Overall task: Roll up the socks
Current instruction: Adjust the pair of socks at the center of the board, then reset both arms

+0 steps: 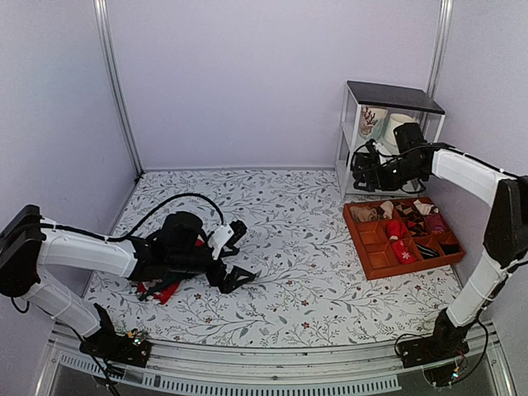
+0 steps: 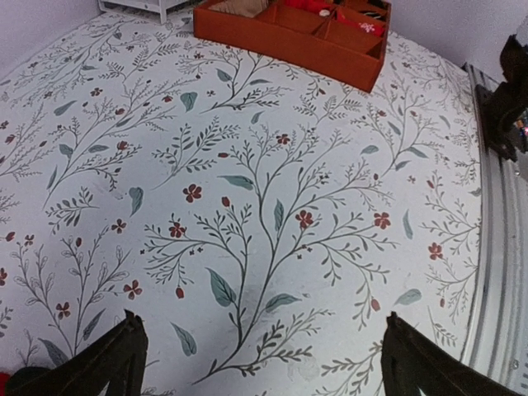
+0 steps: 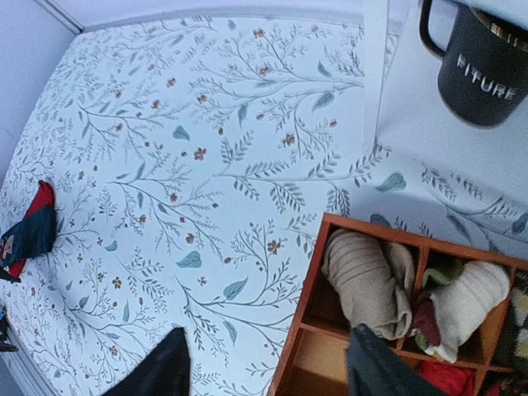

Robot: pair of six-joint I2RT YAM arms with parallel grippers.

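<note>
The socks (image 3: 363, 280) are a tan-brown roll lying in the far-left compartment of the orange-brown tray (image 3: 301, 330), also seen as the tan socks (image 1: 363, 213) from above. My right gripper (image 3: 268, 371) hovers over that corner of the tray, open, with nothing between its fingers. One fingertip (image 3: 379, 367) overlaps the near edge of the roll. From above, the right gripper (image 1: 360, 175) sits just beyond the tray (image 1: 371, 264). My left gripper (image 1: 233, 256) stands open low over the bare tablecloth at the left, nothing in the left gripper (image 2: 264, 363).
Red and dark green socks (image 1: 165, 289) lie under my left arm, the same socks (image 3: 29, 227) showing at the left edge. The tray holds several other rolled socks (image 1: 400, 239). A white shelf (image 1: 388, 124) with mugs stands behind it, a dark mug (image 3: 483, 66) close to my right wrist.
</note>
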